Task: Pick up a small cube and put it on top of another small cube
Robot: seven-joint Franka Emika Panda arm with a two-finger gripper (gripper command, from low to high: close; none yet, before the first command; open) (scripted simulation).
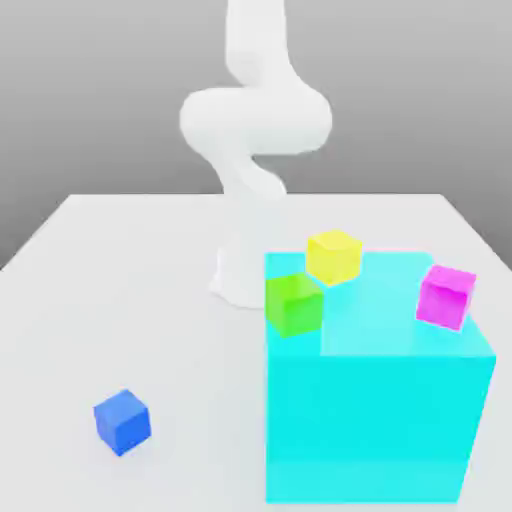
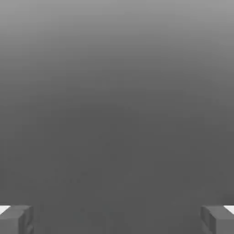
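Low in the exterior view's left, the small blue cube sat alone on the pale table, well apart from everything else. To the right of it in that frame stood a big cyan block, with a green cube at its upper left corner, a yellow cube behind that, and a magenta cube toward the right edge of the top. The white arm rose behind the block at the centre of the frame.

In the hand view, the gripper had its two fingertips standing wide apart at the lower corners of the frame, with nothing between them and only grey background ahead.

Judging from this, the pick had not begun. Doing the step well would probably mean carrying the hand over the blue cube, squaring the fingers to two opposite faces, descending straight, and closing only once the cube sat centred between them. The approach would likely be safest kept clear of the cyan block.
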